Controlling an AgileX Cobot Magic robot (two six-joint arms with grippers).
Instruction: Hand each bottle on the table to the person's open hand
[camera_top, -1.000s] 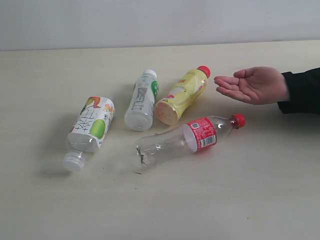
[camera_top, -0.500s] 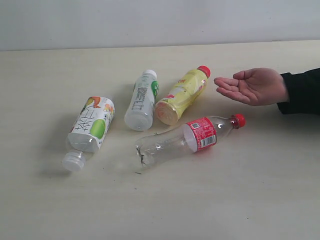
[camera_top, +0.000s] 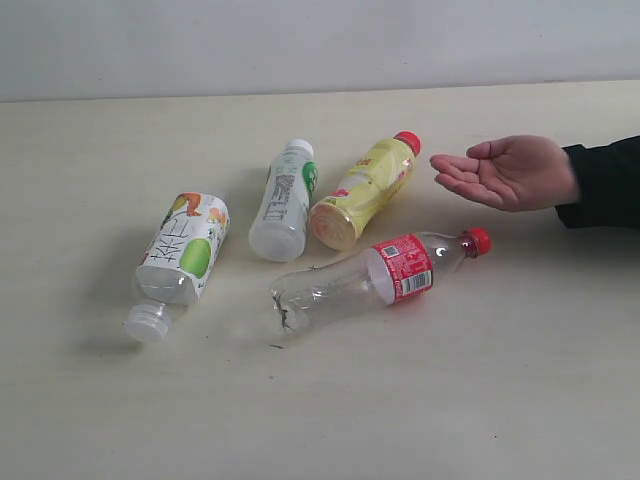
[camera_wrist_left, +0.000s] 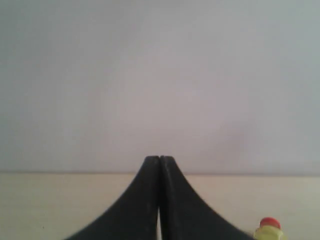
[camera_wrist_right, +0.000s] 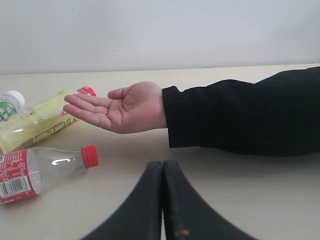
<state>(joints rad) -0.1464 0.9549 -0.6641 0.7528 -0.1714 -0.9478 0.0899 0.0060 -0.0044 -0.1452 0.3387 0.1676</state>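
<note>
Several bottles lie on their sides on the pale table (camera_top: 480, 390). The clear bottle with red label and cap (camera_top: 385, 277) is nearest the front. Behind it lie the yellow bottle with red cap (camera_top: 362, 189) and the white bottle (camera_top: 284, 200). The squarish fruit-label bottle (camera_top: 180, 258) lies at the left. The person's open hand (camera_top: 505, 170) is held palm up at the right, empty. Neither gripper shows in the exterior view. My left gripper (camera_wrist_left: 159, 159) is shut and empty. My right gripper (camera_wrist_right: 162, 163) is shut and empty, pointing toward the hand (camera_wrist_right: 120, 107) and the clear bottle (camera_wrist_right: 47, 167).
The person's black sleeve (camera_wrist_right: 240, 117) lies across the table at the right. A pale wall (camera_top: 320, 45) runs behind the table's far edge. In the left wrist view only the yellow bottle's cap end (camera_wrist_left: 270, 229) shows at a corner.
</note>
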